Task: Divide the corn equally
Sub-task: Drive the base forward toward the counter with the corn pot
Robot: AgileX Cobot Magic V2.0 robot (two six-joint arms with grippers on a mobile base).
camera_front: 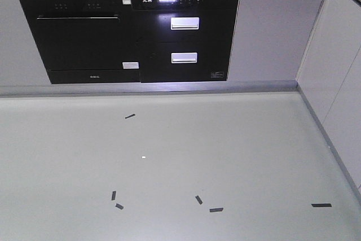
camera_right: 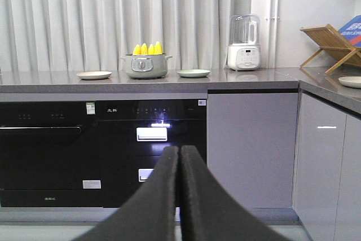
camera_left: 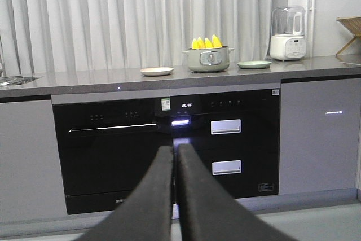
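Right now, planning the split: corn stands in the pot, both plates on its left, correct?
No. The corn stands in the pot, but the green plate is on its right; only the cream plate is left. Right wrist view shows it.

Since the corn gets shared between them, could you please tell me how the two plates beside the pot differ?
The cream plate lies left of the pot, the green plate right of it. The cream plate is off-white; the green plate is pale green. Both are round, shallow, empty, and sit apart from the pot holding the corn.
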